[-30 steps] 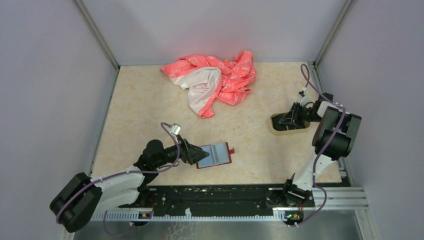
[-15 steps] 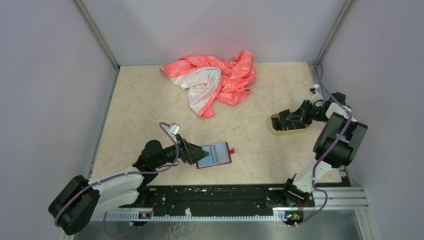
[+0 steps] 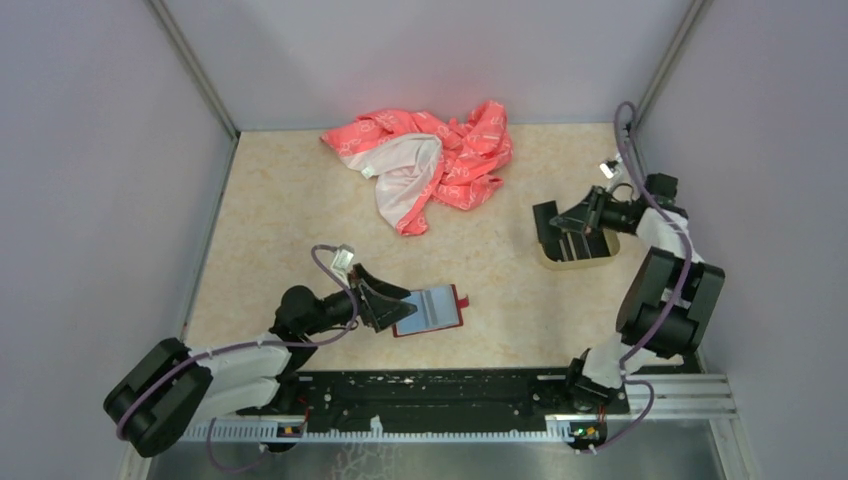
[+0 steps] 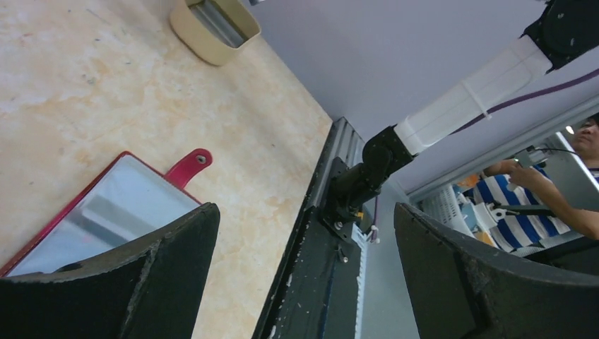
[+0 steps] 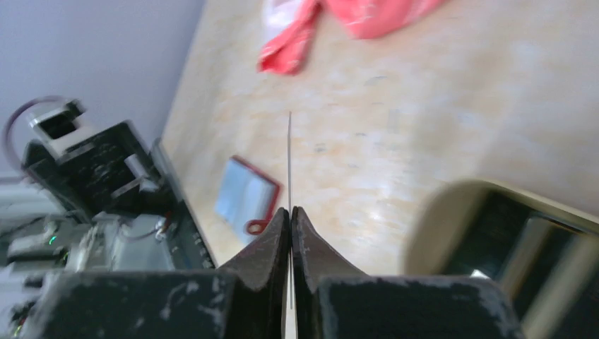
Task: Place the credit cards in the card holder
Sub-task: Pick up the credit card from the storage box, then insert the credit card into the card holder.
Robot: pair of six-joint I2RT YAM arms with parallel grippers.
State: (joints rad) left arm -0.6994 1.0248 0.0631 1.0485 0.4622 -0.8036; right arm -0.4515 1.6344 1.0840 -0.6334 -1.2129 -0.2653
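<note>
Your right jaws are clenched, fingertips [image 5: 275, 233] pinching one credit card [image 5: 289, 152]. It shows edge-on as a thin line sticking out past the tips, held just above the oval tray [image 3: 572, 263] on the right side of the bench [image 3: 300, 200]. More dark cards [image 5: 512, 247] look to be lying in that tray, but it's blurred, so no count from me. The card holder [image 3: 432, 310] lies open and flat near the front edge, grey-blue face up, snap tab pointing right. Your left jaws are spread wide and empty, fingers [image 4: 162, 261] well above the holder's left edge. They don't touch it. The pink cloth [image 3: 430, 165] is bunched at the back.
</note>
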